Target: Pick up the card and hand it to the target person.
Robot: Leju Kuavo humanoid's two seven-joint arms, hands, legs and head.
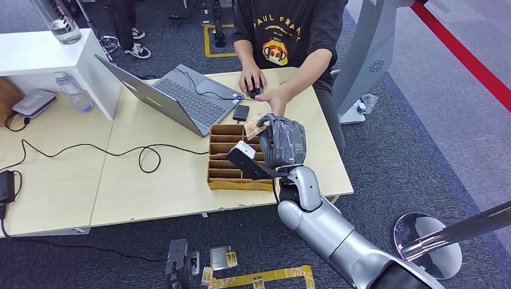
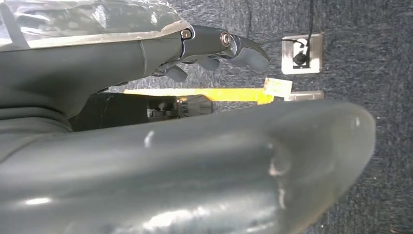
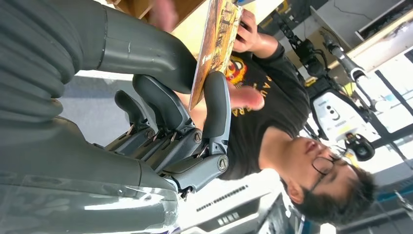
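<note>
Right hand (image 1: pixel 282 141) is raised above the cardboard divider tray (image 1: pixel 224 174) on the wooden surface (image 1: pixel 156 186), thumb and one finger pinching the card (image 1: pixel 258 120). From the right wrist view the card (image 3: pixel 214 46) is pinched edge-on between thick thumb and a dark finger (image 3: pixel 216 105), the other fingers curled underneath without clearly touching it.

The person's hand (image 1: pixel 276 99) reaches in from across the surface, palm near the card's far edge. Whether it touches the card, cannot tell. The person's other hand rests on a mouse (image 1: pixel 254 91) beside the laptop (image 1: pixel 181 96).

Left hand (image 2: pixel 214 48) hangs toward the carpet; fingers open and nearly straight, nothing in them that I can see.

Handling, as judged:
- Card looks thin, flat, printed, probably light. Weight is no concern.
- Appears fairly stiff; it stands straight out of the pinch without drooping.
- Glossy-looking face, so likely slippery against hard finger pads. A two-point pinch could let it swivel or slide.
- Low fragility, though a hard squeeze might crease it.

Where to hold: pinch sits on the near part of the card, leaving the far part free. That free end is what the person should take. Release should wait until the person's fingers have closed on it, otherwise it may drop into the tray.
</note>
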